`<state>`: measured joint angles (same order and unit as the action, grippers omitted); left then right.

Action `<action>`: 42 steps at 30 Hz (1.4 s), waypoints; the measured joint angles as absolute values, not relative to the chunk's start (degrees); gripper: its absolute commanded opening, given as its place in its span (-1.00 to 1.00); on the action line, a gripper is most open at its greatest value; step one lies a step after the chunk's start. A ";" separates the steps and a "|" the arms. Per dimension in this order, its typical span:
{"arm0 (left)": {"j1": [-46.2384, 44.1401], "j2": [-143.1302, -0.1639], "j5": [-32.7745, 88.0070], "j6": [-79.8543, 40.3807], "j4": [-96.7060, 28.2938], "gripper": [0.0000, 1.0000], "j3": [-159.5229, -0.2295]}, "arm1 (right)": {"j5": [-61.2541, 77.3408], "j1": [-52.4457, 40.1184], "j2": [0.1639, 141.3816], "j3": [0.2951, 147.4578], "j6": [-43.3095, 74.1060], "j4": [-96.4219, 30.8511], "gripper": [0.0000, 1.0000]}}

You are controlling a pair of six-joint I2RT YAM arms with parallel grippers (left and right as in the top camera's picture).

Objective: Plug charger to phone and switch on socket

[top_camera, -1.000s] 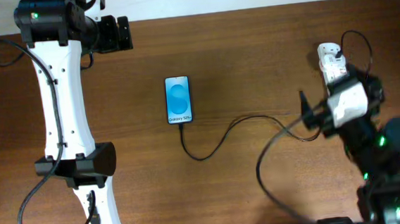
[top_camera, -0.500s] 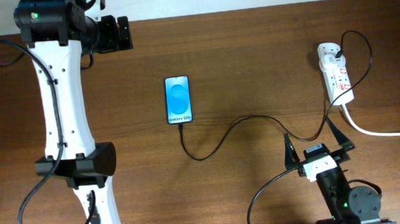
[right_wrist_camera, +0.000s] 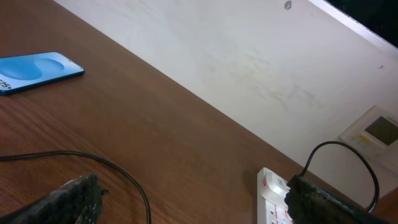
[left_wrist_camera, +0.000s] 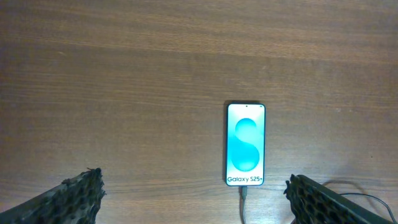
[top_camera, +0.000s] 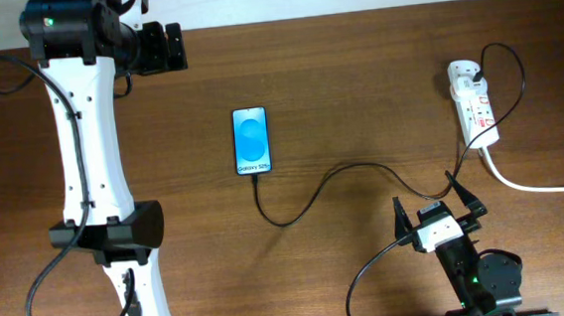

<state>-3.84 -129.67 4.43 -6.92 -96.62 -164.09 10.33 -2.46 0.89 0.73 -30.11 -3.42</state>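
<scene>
The socket [top_camera: 474,106] lies at the desk's [top_camera: 356,73] far right, its switches too small to read. In the right wrist view the bottom edge cuts off most of it. The charger [top_camera: 362,164] curves loosely from there to the phone [top_camera: 252,140] at mid-desk, its tip meeting the phone's near end. Both pincers are spread wide and released: the left pincer [left_wrist_camera: 198,199] shows only cut-off tips framing the phone, and the right pincer [top_camera: 435,211] sits near the front edge, just beside the cable.
</scene>
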 measured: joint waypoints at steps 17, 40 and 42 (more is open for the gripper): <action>-3.86 -123.42 -5.04 -5.34 -92.23 0.99 -151.59 | 10.35 -2.46 0.84 0.73 -29.98 -3.42 0.96; -3.73 -29.34 0.25 15.16 5.74 0.99 -23.94 | 10.33 -2.57 0.69 0.73 -29.98 -3.40 0.97; -3.73 -23.86 0.49 18.15 8.38 0.99 -16.78 | 10.33 -2.57 0.69 0.73 -29.95 -3.38 0.97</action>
<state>-3.73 -23.86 0.49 18.15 8.38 -16.78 10.33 -2.57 0.69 0.73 -29.95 -3.38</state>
